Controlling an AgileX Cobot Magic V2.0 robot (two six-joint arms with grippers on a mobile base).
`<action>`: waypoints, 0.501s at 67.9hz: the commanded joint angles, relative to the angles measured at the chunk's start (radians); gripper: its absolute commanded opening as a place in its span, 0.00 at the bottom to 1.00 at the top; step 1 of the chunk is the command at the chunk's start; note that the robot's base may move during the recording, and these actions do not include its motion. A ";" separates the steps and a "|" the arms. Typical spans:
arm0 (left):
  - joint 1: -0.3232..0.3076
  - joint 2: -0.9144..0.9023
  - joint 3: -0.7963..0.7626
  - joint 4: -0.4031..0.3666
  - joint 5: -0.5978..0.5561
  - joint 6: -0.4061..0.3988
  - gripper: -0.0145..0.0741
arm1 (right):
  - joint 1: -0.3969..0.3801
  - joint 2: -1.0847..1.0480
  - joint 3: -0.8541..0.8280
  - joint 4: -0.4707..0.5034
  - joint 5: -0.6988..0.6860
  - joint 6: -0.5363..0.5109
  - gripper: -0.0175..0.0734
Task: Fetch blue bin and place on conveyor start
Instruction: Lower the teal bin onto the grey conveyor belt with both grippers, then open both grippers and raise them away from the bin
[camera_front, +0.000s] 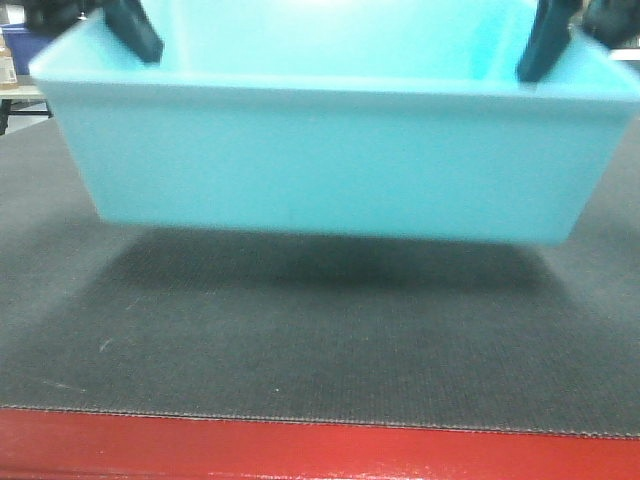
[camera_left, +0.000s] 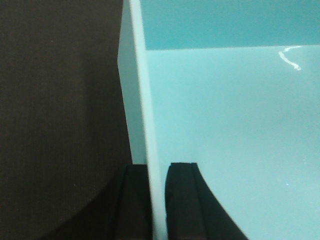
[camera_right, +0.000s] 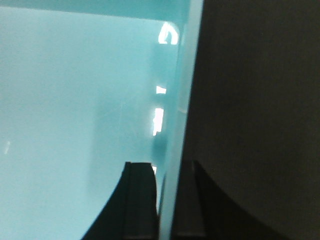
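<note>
The pale turquoise blue bin (camera_front: 330, 160) hangs level a little above the dark textured belt of the conveyor start (camera_front: 300, 340) and casts a shadow on it. The red frame edge (camera_front: 300, 455) runs along the front. My left gripper (camera_front: 135, 30) is shut on the bin's left wall; in the left wrist view, my left gripper (camera_left: 157, 172) has one finger outside and one inside the bin (camera_left: 225, 125). My right gripper (camera_front: 545, 40) is shut on the right wall. In the right wrist view, my right gripper (camera_right: 167, 172) straddles the wall of the bin (camera_right: 75, 100).
Belt (camera_left: 60, 100) lies below the bin's left side, and the belt (camera_right: 260, 100) shows below its right side too. A dark blue bin (camera_front: 20, 45) stands beyond the belt at the far left, partly hidden.
</note>
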 joint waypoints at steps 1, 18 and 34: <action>-0.003 0.017 0.007 -0.005 -0.051 0.009 0.04 | -0.008 0.013 0.013 -0.039 -0.054 -0.013 0.03; -0.003 0.076 0.010 -0.038 0.008 0.009 0.34 | -0.008 0.029 0.013 -0.039 -0.058 -0.013 0.30; -0.003 0.060 0.004 -0.058 0.030 0.009 0.82 | -0.008 0.020 0.013 -0.039 -0.043 -0.013 0.83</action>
